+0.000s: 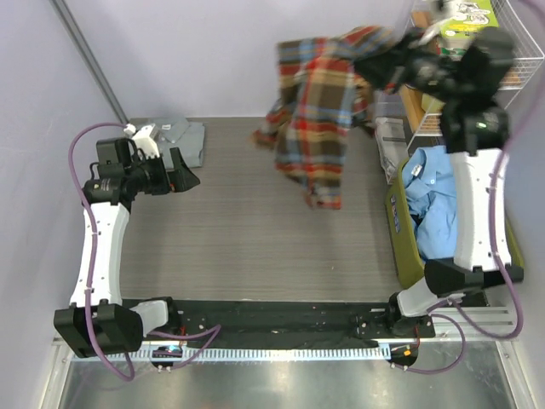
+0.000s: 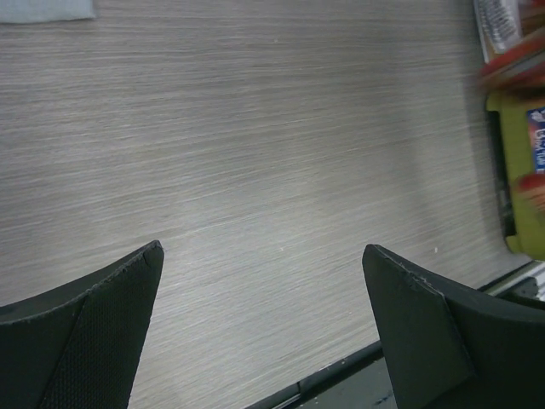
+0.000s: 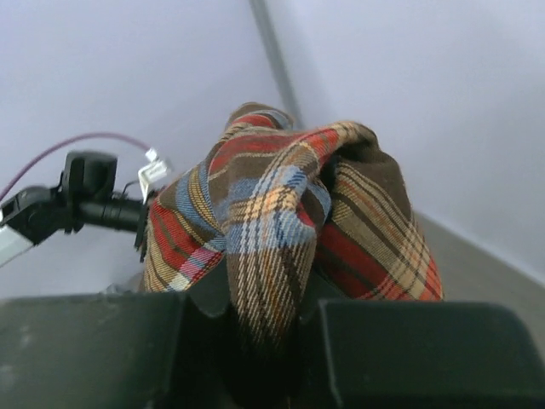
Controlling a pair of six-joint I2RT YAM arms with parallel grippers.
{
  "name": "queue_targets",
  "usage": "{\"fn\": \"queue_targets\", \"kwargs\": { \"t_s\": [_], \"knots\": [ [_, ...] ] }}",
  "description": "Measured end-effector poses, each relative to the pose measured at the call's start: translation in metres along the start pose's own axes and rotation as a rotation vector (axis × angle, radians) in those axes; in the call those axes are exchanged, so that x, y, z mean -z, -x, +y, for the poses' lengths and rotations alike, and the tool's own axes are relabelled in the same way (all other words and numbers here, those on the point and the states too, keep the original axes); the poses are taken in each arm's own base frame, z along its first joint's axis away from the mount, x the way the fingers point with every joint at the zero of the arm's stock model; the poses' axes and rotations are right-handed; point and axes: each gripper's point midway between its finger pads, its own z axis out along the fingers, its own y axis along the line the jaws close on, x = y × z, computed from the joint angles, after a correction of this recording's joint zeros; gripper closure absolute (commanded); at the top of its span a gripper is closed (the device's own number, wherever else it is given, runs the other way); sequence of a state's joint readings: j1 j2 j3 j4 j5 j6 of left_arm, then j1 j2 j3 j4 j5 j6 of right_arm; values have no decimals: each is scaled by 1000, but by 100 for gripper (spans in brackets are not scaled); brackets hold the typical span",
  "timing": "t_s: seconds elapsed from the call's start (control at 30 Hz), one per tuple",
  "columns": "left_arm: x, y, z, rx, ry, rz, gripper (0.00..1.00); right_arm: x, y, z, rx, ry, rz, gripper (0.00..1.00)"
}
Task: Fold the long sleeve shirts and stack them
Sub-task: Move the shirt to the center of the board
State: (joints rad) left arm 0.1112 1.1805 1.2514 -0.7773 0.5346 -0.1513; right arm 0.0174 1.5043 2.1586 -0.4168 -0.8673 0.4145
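The plaid flannel shirt (image 1: pixel 313 106) in red-orange, brown and blue hangs bunched in the air over the far right of the table. My right gripper (image 1: pixel 387 58) is shut on a fold of it; the pinched cloth fills the right wrist view (image 3: pixel 266 256). The pale grey shirt (image 1: pixel 183 136) lies folded at the far left of the table, partly hidden by my left arm; a corner shows in the left wrist view (image 2: pixel 47 8). My left gripper (image 1: pixel 189 179) is open and empty, held just in front of the grey shirt above bare tabletop (image 2: pixel 260 256).
A yellow-green bin (image 1: pixel 407 239) at the right edge holds a light blue shirt (image 1: pixel 434 200). A wire rack (image 1: pixel 511 51) with boxes stands at the far right corner. A grey pole (image 1: pixel 89 60) leans at the back left wall.
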Motion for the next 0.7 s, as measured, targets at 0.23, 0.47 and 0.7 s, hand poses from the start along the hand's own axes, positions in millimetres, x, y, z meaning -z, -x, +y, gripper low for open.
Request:
{"fn": "queue_targets", "kwargs": {
  "t_s": [0.23,0.47,0.7],
  "knots": [
    [14,11,-3,56,-71,-50,0,-118,-165,28,-75,127,368,99],
    [47,36,6,82,-87,-179,0,-118,-253,43,-95,201,543,36],
    [41,15,18,-125,-74,-90,0,32,-347,-90,-205,-189,737,0]
  ]
}}
